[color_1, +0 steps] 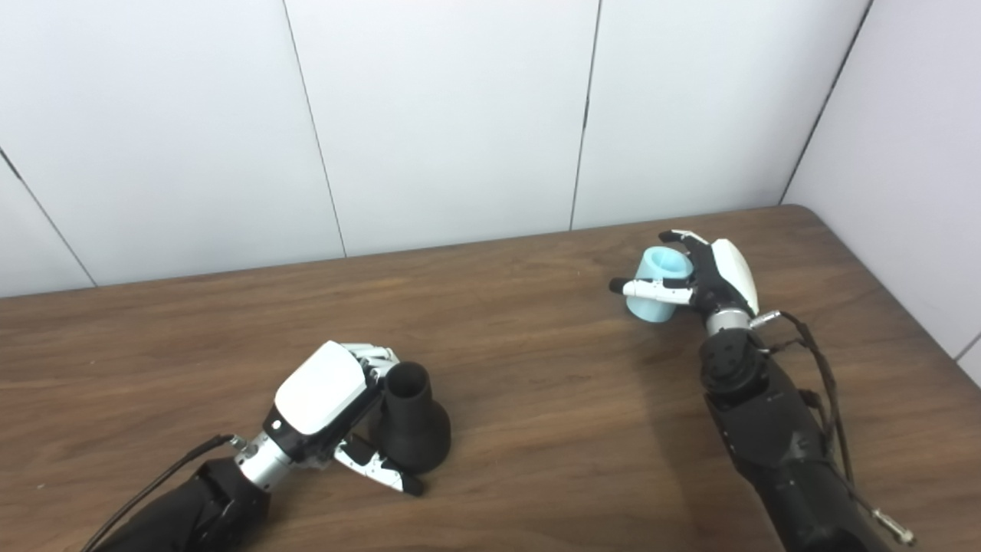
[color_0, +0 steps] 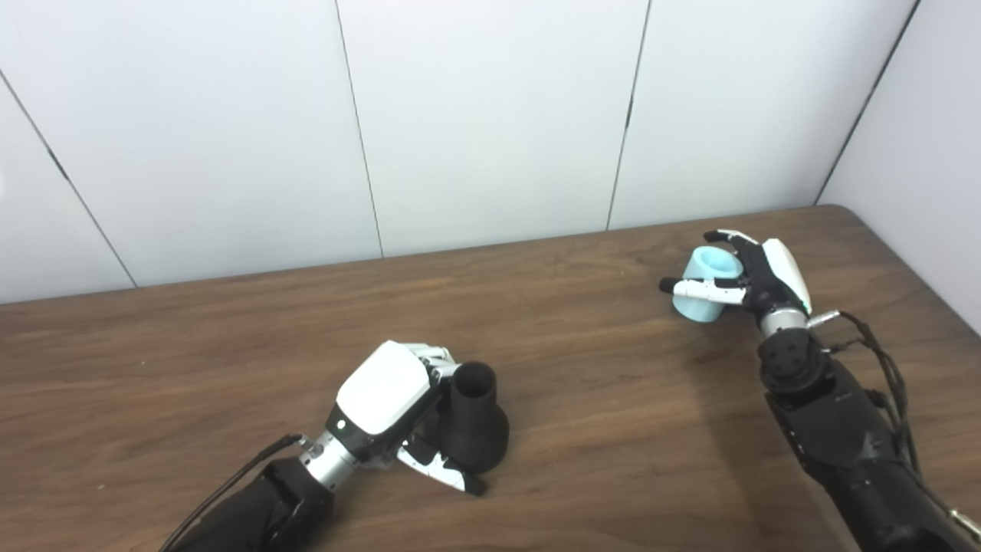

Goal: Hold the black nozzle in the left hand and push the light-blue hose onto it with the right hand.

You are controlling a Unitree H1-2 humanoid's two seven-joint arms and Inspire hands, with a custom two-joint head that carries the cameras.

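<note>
Our left robot hand point(color_0: 391, 402) grasps the black nozzle point(color_0: 474, 418) standing on the worktop point(color_0: 613, 399); well apart, our right robot hand point(color_0: 755, 280) is closing on the light-blue hose point(color_0: 707, 285).

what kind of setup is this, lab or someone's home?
Likely a lab or test cell: a bare wooden table set in a corner of plain white panel walls, with only the black nozzle and light-blue hose as props.
</note>
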